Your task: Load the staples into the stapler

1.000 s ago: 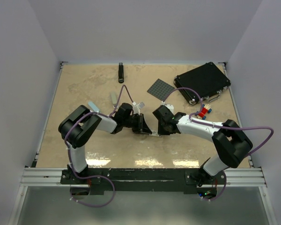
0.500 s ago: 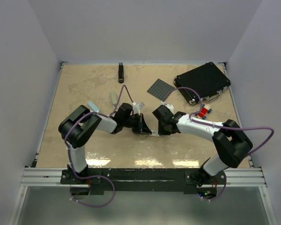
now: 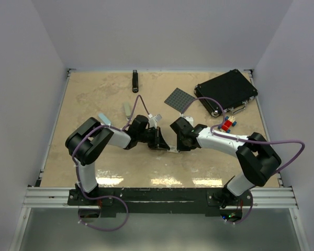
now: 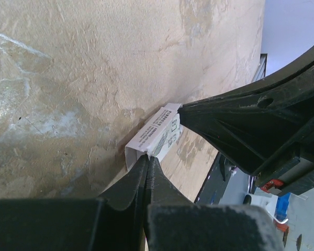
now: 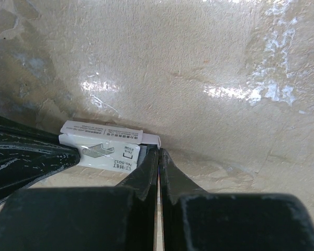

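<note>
— Where is the box of staples (image 4: 158, 137)?

— It lies flat on the table (image 3: 94, 94), near the middle, right between the two arms. It is a tiny white box with a small dark picture on top.

— Which way does it point?

— Its long side runs from one arm to the other. One short end faces the left gripper (image 4: 146, 158). The other short end faces the right gripper (image 5: 158, 152).

— Are the grippers holding it?

— Both have their fingers pressed tight together, with no gap at all. The tips of each one touch an end of the box, so it sits squeezed in between them. Maybe one of them has nipped a thin flap. I can't tell from here.

— Which arm is closer to the box?

— Neither. They are both right up against it, one at each end.

— And where is the stapler (image 3: 127, 109)?

— Farther back on the table, on the left arm's side. It is the long black one. A pale blue thing (image 3: 103, 119) lies a bit apart from it, more to the left.

— So what do you think comes next?

— I guess the box has to be opened first. The inside part would slide out along the long side, toward one of the arms. Then the staples must travel back and left to the stapler. The left arm looks better placed for that trip.
</note>
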You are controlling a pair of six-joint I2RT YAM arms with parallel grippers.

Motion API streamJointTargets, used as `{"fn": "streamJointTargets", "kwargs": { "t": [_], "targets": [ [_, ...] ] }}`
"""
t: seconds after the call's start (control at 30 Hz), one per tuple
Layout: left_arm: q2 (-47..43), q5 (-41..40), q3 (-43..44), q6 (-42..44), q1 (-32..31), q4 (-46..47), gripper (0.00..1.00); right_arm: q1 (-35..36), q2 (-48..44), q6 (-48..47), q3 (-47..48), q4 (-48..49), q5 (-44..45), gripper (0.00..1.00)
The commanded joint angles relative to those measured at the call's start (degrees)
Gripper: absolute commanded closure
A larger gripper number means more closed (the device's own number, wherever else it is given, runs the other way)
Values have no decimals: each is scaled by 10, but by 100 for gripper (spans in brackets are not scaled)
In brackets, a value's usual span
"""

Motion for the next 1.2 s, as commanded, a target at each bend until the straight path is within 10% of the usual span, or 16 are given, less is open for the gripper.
{"fn": "streamJointTargets", "kwargs": {
  "t": [0.0, 1.17],
  "targets": [
    [-29, 5, -4, 0, 1, 3, 100, -3, 2, -9, 19, -24, 30, 100],
    [-42, 14, -39, 22, 52, -18, 100, -17, 23, -42, 30, -40, 43, 100]
  ]
}}
